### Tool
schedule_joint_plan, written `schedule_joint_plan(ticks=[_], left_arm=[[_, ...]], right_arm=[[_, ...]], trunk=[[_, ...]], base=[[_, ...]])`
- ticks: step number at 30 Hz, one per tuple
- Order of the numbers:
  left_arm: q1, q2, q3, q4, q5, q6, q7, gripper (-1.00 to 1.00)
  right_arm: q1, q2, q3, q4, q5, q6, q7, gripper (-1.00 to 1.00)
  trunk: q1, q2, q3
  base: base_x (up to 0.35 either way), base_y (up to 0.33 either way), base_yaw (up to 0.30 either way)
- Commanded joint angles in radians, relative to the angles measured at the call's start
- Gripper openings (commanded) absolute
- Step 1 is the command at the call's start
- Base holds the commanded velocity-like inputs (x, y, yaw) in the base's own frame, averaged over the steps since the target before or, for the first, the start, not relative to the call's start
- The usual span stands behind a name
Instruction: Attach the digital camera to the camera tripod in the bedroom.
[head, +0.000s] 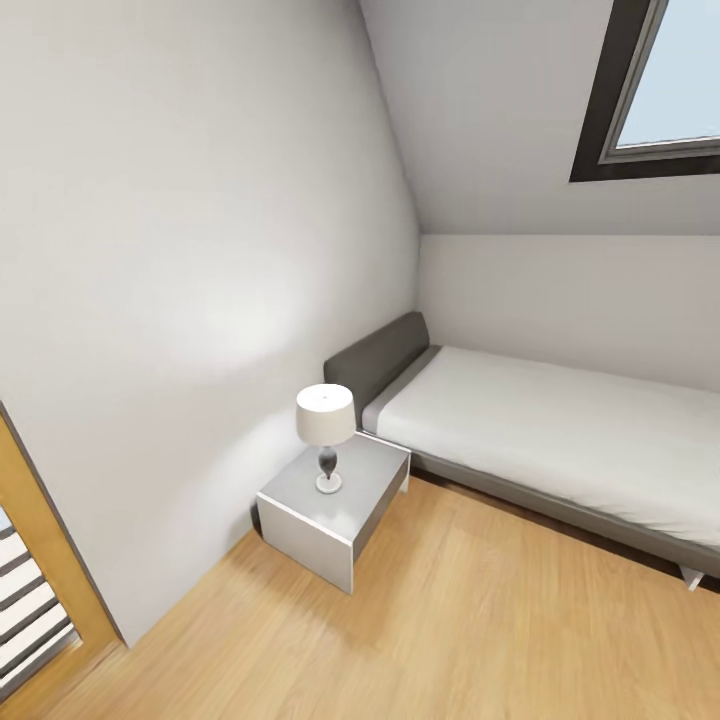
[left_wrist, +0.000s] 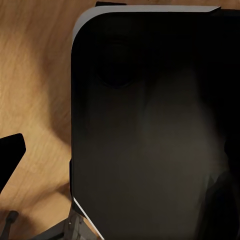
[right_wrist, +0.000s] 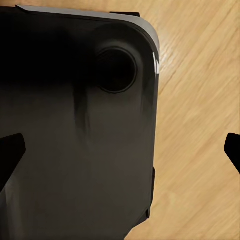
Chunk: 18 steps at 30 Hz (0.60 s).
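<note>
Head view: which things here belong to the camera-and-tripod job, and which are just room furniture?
Belongs to the job:
- the bedroom itself: light wood floor, sloped ceiling; the digital camera and camera tripod cannot be seen in this frame.

Just lying about:
- bed, grey frame, white mattress
- nightstand
- table lamp standing on it
- skylight window
- wooden door frame

No readable text, label, brand, number or sign anywhere: none on the walls, the lamp (head: 325, 432), the bedside table (head: 375, 470), the bed (head: 560, 430), or the dark panels close to the wrist cameras.
</note>
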<state>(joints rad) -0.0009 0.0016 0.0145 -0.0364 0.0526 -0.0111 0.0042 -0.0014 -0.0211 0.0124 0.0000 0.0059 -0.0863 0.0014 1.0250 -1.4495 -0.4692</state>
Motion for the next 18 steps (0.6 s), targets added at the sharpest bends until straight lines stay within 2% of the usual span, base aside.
schedule_joint_plan(ticks=[1, 13, 18], left_arm=[[0.000, 0.000, 0.001, 0.000, 0.006, -0.001, 0.000, 1.00], [0.000, 0.000, 0.001, 0.000, 0.007, -0.001, 0.000, 1.00], [0.000, 0.000, 0.000, 0.000, 0.031, -0.001, 0.000, 1.00]], right_arm=[[0.000, 0.000, 0.001, 0.000, 0.000, -0.003, 0.000, 1.00], [0.000, 0.001, 0.001, 0.000, 0.000, -0.002, 0.000, 1.00], [0.000, 0.000, 0.001, 0.000, 0.000, -0.003, 0.000, 1.00]], trunk=[[0.000, 0.000, -0.001], [0.000, 0.000, -0.001], [0.000, 0.000, -0.001]], base=[[0.000, 0.000, 0.000], [0.000, 0.000, 0.000], [-0.001, 0.000, 0.000]])
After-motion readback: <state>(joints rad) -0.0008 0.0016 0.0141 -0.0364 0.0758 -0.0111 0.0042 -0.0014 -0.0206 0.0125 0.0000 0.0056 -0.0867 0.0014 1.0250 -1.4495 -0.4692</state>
